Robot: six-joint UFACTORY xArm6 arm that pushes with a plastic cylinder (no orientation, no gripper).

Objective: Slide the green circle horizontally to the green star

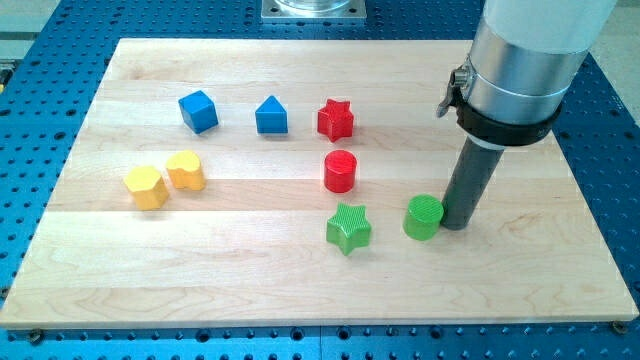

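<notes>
The green circle is a short ridged cylinder at the view's lower right of the wooden board. The green star lies a short way to its left, a small gap between them. My tip is on the board right beside the green circle, on its right side, touching or nearly touching it. The dark rod rises from there to the silver arm at the view's top right.
A red cylinder stands just above the green star. A red star, a blue pentagon-like block and a blue cube line the upper middle. Two yellow blocks sit at the left.
</notes>
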